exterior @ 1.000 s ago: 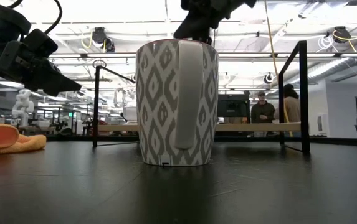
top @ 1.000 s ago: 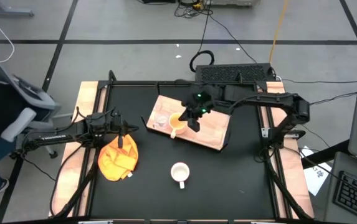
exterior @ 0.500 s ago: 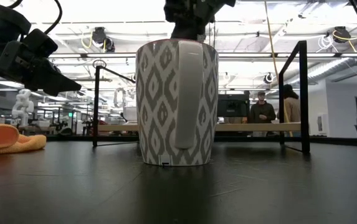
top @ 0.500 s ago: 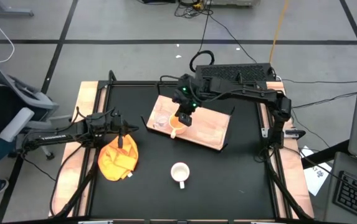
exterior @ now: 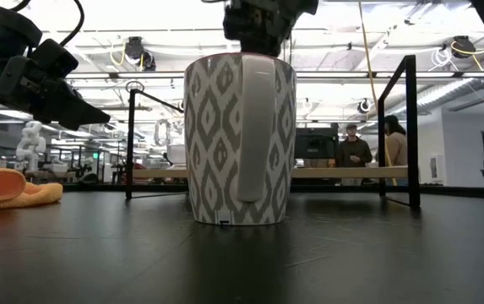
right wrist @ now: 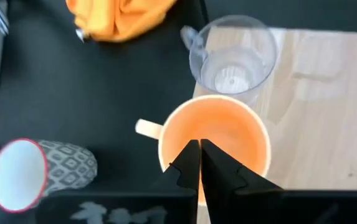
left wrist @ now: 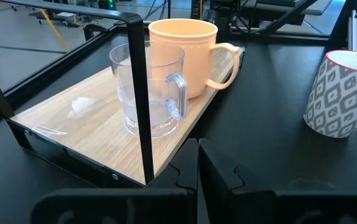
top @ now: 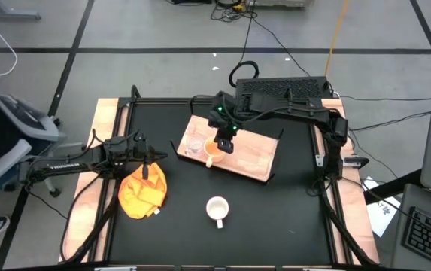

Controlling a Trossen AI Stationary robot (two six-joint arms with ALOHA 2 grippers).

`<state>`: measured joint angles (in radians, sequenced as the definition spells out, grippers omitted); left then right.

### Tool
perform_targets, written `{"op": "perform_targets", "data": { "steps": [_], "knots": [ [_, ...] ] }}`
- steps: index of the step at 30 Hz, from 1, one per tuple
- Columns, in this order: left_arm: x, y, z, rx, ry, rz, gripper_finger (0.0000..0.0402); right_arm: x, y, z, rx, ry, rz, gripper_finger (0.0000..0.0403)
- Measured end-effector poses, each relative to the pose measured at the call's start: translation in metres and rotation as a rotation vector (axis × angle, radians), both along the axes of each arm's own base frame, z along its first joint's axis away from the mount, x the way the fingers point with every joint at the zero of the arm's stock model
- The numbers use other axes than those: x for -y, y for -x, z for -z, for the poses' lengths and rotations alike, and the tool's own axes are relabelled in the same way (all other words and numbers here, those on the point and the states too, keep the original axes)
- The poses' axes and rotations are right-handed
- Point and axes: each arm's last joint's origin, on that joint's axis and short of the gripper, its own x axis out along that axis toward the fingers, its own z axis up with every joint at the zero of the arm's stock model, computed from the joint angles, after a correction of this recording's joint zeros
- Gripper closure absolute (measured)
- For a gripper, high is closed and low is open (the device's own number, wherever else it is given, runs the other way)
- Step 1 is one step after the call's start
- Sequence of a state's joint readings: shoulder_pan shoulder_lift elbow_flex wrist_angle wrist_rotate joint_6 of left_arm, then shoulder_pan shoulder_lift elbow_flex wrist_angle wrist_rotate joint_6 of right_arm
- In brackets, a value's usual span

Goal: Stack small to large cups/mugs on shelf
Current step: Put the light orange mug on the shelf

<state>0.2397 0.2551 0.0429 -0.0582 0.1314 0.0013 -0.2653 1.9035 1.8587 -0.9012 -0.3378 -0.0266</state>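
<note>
Cups for the stacking job sit in three spots in the high view: the clear glass cup (top: 195, 143) and the yellow-orange mug (top: 213, 150) stand side by side on the light-wood shelf (top: 253, 154), while the white mug (top: 217, 208) stands alone on the black counter (top: 290, 218), well apart from the shelf. The right end effector (top: 225, 143) hangs directly over the yellow-orange mug; the left end effector (top: 147, 156) waits above the orange cloth (top: 141, 192). From the low view the white mug (exterior: 240, 139), patterned in grey, fills the middle, with the right arm above its rim and the cloth (exterior: 9, 187) at the far edge. The left wrist view shows that arm's fingers (left wrist: 218, 177) pressed together and empty, looking toward the glass cup (left wrist: 148, 90) and yellow-orange mug (left wrist: 184, 56) on the shelf (left wrist: 91, 134). The right wrist view shows its fingers (right wrist: 215, 168) closed together over the yellow-orange mug's (right wrist: 228, 134) open mouth, gripping nothing.
</note>
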Motion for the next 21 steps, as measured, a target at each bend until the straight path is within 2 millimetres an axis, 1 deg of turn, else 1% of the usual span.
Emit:
{"op": "perform_targets", "data": {
  "steps": [4, 8, 13, 16, 21],
  "knots": [
    [0.000, 0.000, 0.000, 0.000, 0.001, 0.000, 0.0385, 0.002, -0.007, 0.016, -0.042, -0.003, -0.013, 0.0378],
    [0.000, 0.000, 0.000, 0.000, 0.002, 0.000, 0.0385, 0.004, -0.010, 0.024, -0.068, 0.014, -0.006, 0.0349],
    [0.000, 0.000, 0.000, 0.000, -0.001, 0.001, 0.0385, 0.007, -0.010, 0.024, -0.073, 0.069, 0.012, 0.0301],
    [0.000, 0.000, 0.000, 0.000, -0.001, 0.001, 0.0385, 0.009, -0.009, 0.024, -0.070, 0.074, 0.017, 0.0274],
    [0.000, 0.000, 0.000, 0.000, -0.001, 0.000, 0.0385, 0.014, -0.008, 0.021, -0.064, 0.063, 0.054, 0.0243]
  ]
}}
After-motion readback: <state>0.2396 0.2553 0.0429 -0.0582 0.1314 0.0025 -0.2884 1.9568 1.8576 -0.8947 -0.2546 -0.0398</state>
